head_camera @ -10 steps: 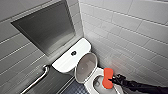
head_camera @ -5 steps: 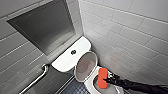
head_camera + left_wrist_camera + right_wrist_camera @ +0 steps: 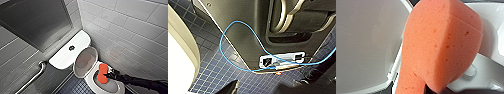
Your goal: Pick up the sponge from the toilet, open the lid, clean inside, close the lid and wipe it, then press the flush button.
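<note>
Nearest, the right gripper (image 3: 107, 75) is clenched on the sponge (image 3: 102, 72) and holds it upright over the bowl of the toilet (image 3: 88, 79), close to the rim. Behind it the lid (image 3: 85, 61) stands open. Farther back the flush button (image 3: 71, 47) sits in the middle of the cistern top (image 3: 62, 58), under the tiled wall (image 3: 130, 30).

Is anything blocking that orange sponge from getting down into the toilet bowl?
Nothing visible does. The lid stands raised, and the right gripper holds the sponge right over the open toilet bowl.
</note>
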Available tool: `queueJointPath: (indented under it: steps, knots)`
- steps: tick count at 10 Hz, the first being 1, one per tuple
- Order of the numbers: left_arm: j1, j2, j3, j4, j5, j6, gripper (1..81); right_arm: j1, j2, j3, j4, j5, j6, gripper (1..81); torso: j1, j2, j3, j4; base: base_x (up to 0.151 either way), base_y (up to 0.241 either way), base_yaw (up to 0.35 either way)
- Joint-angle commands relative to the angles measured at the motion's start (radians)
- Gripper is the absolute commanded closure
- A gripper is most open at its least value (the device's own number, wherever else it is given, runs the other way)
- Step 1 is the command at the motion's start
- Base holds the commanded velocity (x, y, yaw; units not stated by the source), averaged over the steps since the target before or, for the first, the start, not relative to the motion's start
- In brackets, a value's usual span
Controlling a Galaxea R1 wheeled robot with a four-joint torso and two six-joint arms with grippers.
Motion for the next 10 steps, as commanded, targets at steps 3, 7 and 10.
queueJointPath:
  steps: [3,7,10]
  knots:
    - [0.034,-0.007,-0.001,-0.002,0.085,-0.003,1.0,0.157,0.059,0.017,-0.018,-0.066,0.001,81.1,0.0,0.0,0.0,0.0,0.0,0.0,0.0]
    - [0.037,-0.007,-0.002,-0.002,0.085,-0.003,1.0,0.171,0.067,0.006,-0.015,-0.066,-0.001,81.1,0.0,0.001,-0.089,0.0,0.0,0.0,0.0]
    - [0.039,-0.007,-0.001,-0.002,0.085,-0.003,1.0,0.217,0.069,-0.006,-0.017,-0.067,-0.001,81.1,0.001,0.002,-0.087,0.0,0.0,0.0,0.0]
